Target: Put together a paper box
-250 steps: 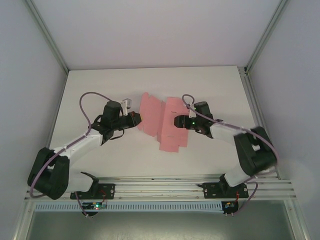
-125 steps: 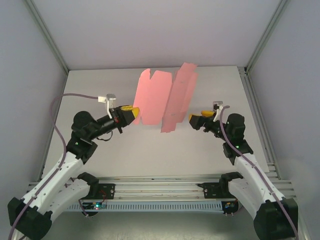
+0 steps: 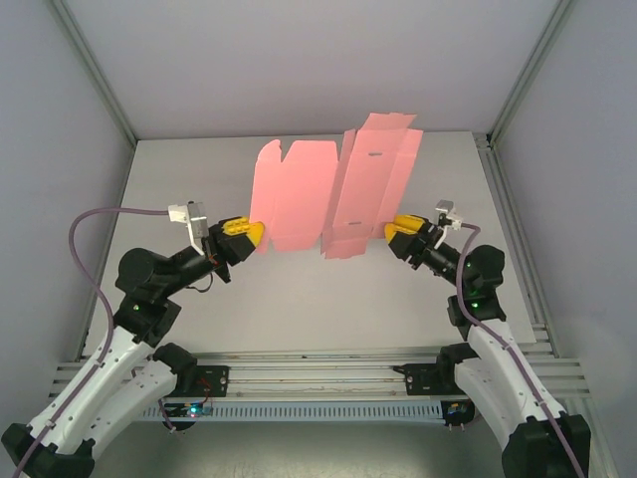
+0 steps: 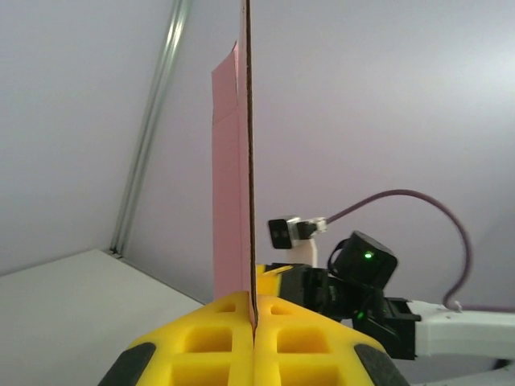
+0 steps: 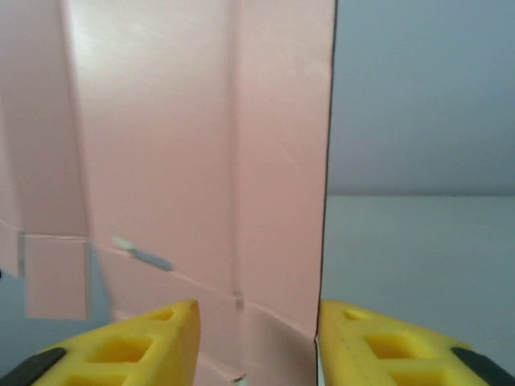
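Holding the paper box (image 3: 328,194) as a flat, unfolded sheet, upright in the air above the table (image 3: 299,289). Pinching its lower left edge with the left gripper (image 3: 254,231), fingers pressed together. Straddling its lower right edge with the right gripper (image 3: 391,231), fingers spread. Free room on every side of the sheet, walls (image 3: 60,149) well apart.

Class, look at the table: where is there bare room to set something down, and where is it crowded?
Bare: the near strip of the table between the two arms, and its far left corner beside the wall. Crowded: the middle, where the paper box, a flat sheet, is held up between the left gripper and the right gripper.
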You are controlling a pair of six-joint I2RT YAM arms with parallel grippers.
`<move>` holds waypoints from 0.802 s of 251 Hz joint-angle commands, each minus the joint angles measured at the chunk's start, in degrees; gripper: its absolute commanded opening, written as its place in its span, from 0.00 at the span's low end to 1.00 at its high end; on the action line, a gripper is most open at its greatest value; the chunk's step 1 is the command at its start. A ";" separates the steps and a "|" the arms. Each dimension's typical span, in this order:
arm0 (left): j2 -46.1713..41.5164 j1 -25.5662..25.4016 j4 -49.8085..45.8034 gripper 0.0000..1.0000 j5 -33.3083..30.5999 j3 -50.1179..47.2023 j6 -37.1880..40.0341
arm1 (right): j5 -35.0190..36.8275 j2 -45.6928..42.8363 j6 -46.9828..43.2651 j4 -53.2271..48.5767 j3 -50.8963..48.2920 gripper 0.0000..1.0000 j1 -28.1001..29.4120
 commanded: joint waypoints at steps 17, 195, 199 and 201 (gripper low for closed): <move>0.10 -0.79 0.01 0.00 -2.64 -1.17 1.83 | -3.38 -3.46 0.98 5.79 1.31 0.37 -0.35; -4.09 -0.72 -20.09 0.84 -26.74 -1.18 1.43 | -3.18 0.95 -14.50 -19.37 12.56 0.00 0.34; -4.15 -0.78 -22.16 0.97 -29.04 -0.83 1.41 | -2.73 1.22 -16.60 -22.61 13.75 0.00 0.52; -4.20 -0.81 -23.11 0.99 -30.21 -0.70 1.44 | -2.35 1.40 -17.61 -24.20 14.35 0.00 0.67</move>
